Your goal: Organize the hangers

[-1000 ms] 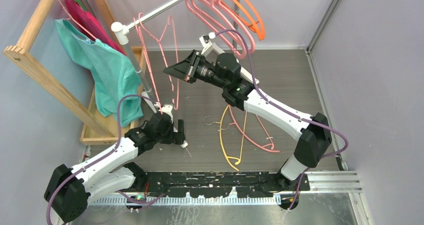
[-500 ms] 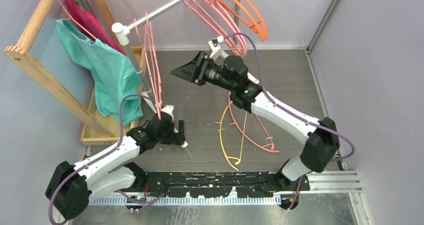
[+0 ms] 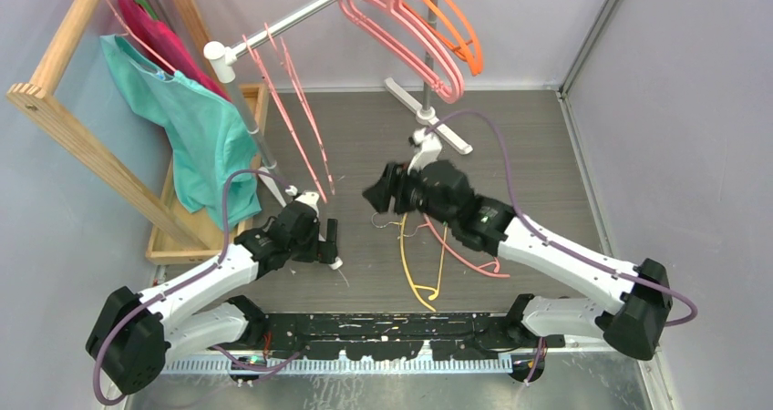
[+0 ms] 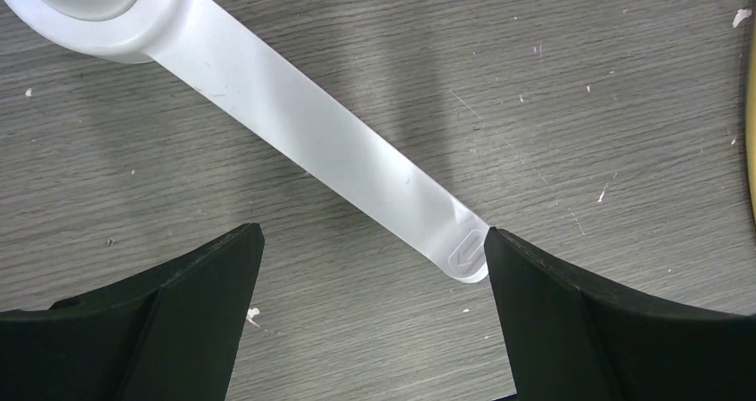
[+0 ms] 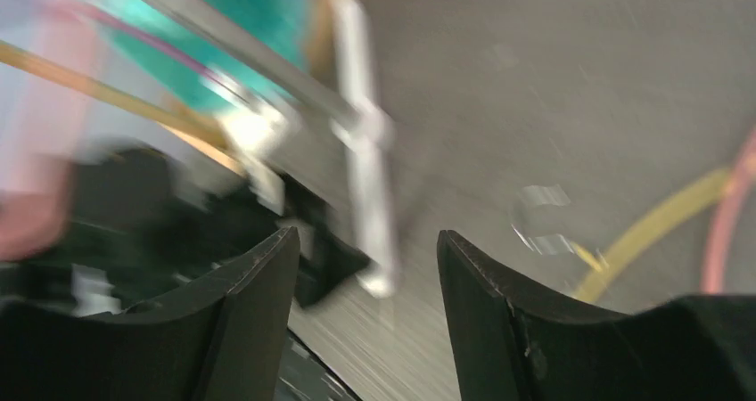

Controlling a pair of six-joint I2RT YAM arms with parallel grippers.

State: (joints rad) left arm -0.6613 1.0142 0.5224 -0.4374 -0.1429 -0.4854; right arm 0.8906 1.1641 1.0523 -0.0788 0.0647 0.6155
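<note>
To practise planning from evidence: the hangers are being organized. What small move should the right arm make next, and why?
Probably lower the right end effector onto the yellow hanger on the floor and close on it near its hook. The end effector is open and empty close by that hanger, which lies loose while other hangers already hang on the rail.

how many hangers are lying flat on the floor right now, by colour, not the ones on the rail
yellow hanger: 1
pink hanger: 1
total: 2
</note>
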